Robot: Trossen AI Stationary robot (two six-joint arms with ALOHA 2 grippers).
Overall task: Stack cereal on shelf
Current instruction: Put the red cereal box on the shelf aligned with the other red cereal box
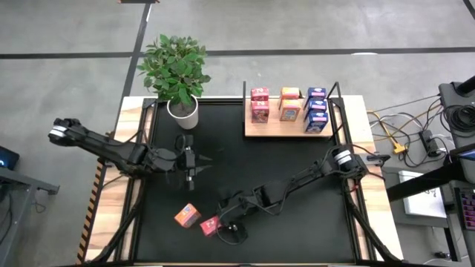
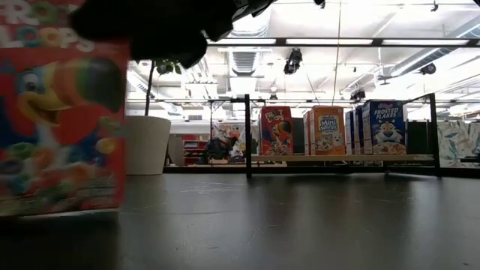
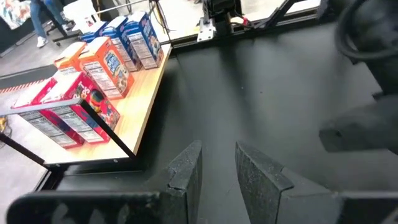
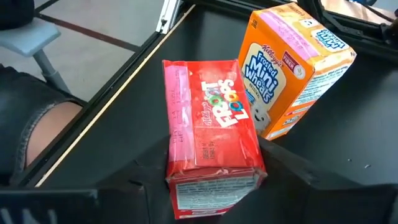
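The light-wood shelf [image 1: 256, 128] at the table's far right carries two red, two orange and three blue cereal boxes [image 1: 317, 108]; the low view shows them standing upright [image 2: 328, 130]. A red Froot Loops box [image 4: 211, 130] and an orange Mini-Wheats box [image 4: 292, 68] are near the table's near edge, side by side [image 1: 210, 225] [image 1: 187, 216]. My right gripper [image 4: 214, 186] is on the red box. My left gripper [image 3: 217, 168] hovers open over the table's left centre [image 1: 190, 167] and holds nothing. My right gripper holds the red Froot Loops box by its two broad faces near the end closest to the wrist [image 4: 214, 177], pinched between the two fingers [image 4: 280, 171]. In the low view the gripper comes at it from above. The box stands upright [image 2: 60, 120]; whether its base still touches the table, I cannot tell.
A potted plant in a white pot [image 1: 182, 111] stands at the far left of the black tabletop, left of the shelf. Thin black posts [image 2: 247, 135] rise at the shelf's ends. Bare tabletop [image 1: 282, 159] lies between the grippers and the shelf. Cables lie off the table's right side.
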